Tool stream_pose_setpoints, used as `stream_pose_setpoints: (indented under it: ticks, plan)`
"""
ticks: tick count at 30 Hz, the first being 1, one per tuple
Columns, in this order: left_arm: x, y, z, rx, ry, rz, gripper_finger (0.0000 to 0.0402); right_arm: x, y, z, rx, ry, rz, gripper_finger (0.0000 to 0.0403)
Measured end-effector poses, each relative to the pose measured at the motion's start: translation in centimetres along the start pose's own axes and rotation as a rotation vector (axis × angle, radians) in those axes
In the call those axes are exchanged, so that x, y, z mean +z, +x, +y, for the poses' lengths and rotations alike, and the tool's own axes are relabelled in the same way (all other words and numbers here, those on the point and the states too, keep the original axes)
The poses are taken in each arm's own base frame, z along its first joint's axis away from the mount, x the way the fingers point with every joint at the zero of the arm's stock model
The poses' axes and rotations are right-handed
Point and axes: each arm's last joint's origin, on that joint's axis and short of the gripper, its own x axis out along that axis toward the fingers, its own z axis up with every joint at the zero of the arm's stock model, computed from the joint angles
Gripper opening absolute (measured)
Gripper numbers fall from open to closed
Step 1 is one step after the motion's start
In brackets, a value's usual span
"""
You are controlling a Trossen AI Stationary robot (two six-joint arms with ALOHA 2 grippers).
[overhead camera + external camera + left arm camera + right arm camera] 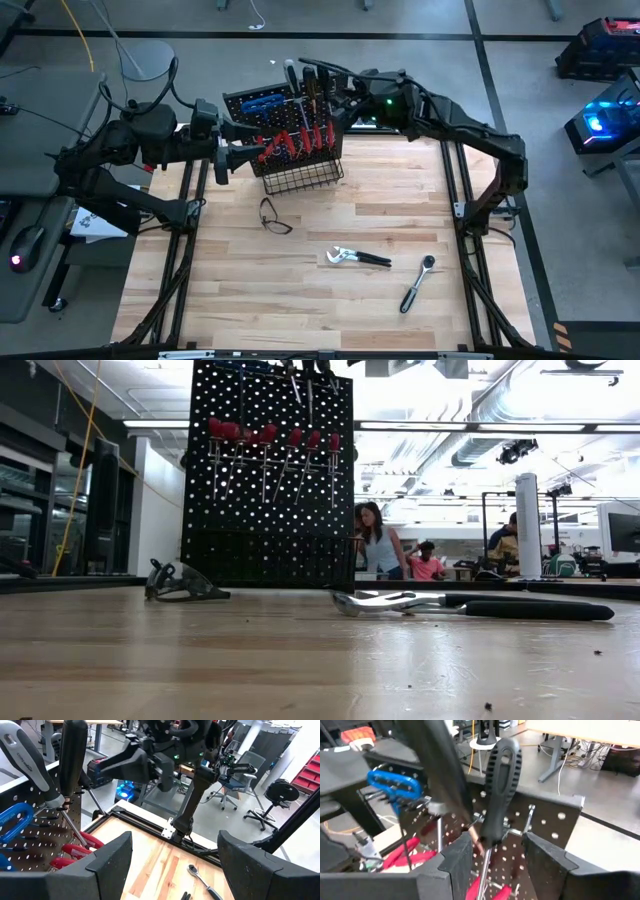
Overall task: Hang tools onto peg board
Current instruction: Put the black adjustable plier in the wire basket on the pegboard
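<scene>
Step in hand, by the look of it: seating a black-handled, steel-shafted screwdriver (pixel 501 785) on a hook near the top edge of the black perforated metal peg board (pixel 270 530).

Right gripper (pixel 497 840) up at that top edge, fingers part-way apart, straddling the screwdriver just below its handle. No firm squeeze visible; a gap shows on one side.

Left gripper (pixel 175 840) just beside the peg board's outer edge, fingers spread wide, holding nothing.

Already hanging on the peg board: a row of red-handled screwdrivers (pixel 270 435) and a blue-handled T-key (pixel 395 782). Black wire basket (pixel 300 178) along its foot.

Not yet hung, lying on the wooden bench (pixel 300 300) well in front of the peg board: silver pliers with black handles (pixel 357 258) and, farther out, a chrome ratchet (pixel 416 283).

To do it well:
- Confirm the handle sits fully on the hook, shaft hanging plumb, before letting go.
- Spread the fingers slowly, then back straight away from the peg board, clear of the neighbouring black handle.
- Avoid brushing the red handles below; probably easy to knock loose.
- Keep the left gripper clear of the peg board.
</scene>
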Motion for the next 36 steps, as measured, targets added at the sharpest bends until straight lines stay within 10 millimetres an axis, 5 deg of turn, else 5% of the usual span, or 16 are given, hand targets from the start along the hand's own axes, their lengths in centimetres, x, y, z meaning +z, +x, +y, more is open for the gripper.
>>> stream_pose_setpoints:
  ticks: [6, 12, 21, 28, 36]
  plan:
    - [0.0, 0.0, 0.0, -0.013, 0.001, 0.007, 0.0268, -1.0, -1.9, 1.0, 0.036, -0.024, 0.089, 0.0165]
    - [-1.4, -0.2, -0.1, -0.163, 0.019, 0.204, 0.0268, -4.4, -3.9, 2.9, 0.15, -0.046, 0.395, 0.0165]
    - [-9.2, 0.8, -1.1, -0.263, 0.059, 0.682, 0.0268, -10.0, -7.5, 7.7, 0.159, -0.114, 0.76, 0.0165]
    - [-17.2, 4.1, -1.6, -0.371, 0.104, 0.752, 0.0268, -17.7, -8.0, 12.6, 0.194, -0.27, 1.092, 0.0165]
    - [-19.9, 5.1, -0.4, -0.291, 0.043, 0.783, 0.0268, -27.5, -4.1, 14.3, 0.399, -0.351, 1.079, 0.0165]
